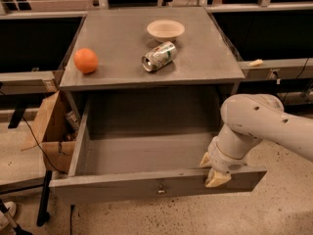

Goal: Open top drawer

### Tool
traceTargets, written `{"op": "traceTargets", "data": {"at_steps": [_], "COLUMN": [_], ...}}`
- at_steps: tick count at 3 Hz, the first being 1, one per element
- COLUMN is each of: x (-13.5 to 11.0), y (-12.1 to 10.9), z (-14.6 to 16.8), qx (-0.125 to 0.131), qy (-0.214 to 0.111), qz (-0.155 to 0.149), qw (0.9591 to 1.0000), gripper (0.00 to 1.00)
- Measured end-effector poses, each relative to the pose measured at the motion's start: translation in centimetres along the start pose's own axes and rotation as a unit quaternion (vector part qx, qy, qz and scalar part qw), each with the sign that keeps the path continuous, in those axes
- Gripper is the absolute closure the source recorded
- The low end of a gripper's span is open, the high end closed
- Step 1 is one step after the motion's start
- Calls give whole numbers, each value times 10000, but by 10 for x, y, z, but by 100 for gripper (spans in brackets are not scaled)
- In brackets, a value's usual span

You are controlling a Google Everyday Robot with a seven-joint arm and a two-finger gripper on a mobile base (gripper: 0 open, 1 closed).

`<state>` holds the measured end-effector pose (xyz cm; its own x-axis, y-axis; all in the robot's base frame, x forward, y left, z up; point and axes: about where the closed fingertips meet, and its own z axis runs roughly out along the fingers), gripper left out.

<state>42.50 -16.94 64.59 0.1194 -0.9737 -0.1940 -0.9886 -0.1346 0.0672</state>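
The top drawer (146,155) is a wide grey drawer under the table top. It stands pulled far out, and its deep grey box is empty. Its front panel (122,187) has a small round metal knob (161,190) at the centre. My gripper (211,169) is at the right end of the front panel, on the end of my white arm (259,124). One tan fingertip (205,158) sits inside the drawer and the other one is on the outer face, so the gripper is shut on the panel's top rim.
On the grey table top (122,48) lie an orange (86,60), a tipped soda can (158,56) and a small cream bowl (166,30). An open cardboard box (51,131) stands on the floor at the left, beside the drawer. Dark open bays flank the table top at left and right.
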Motion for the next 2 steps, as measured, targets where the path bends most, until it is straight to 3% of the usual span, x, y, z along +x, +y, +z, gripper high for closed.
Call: {"op": "traceTargets", "data": {"at_steps": [2], "x": [1], "y": [8], "z": [-1], "qx": [-12], "qy": [-10], "qz": [-12], "qw": [10000], "gripper": [39]}}
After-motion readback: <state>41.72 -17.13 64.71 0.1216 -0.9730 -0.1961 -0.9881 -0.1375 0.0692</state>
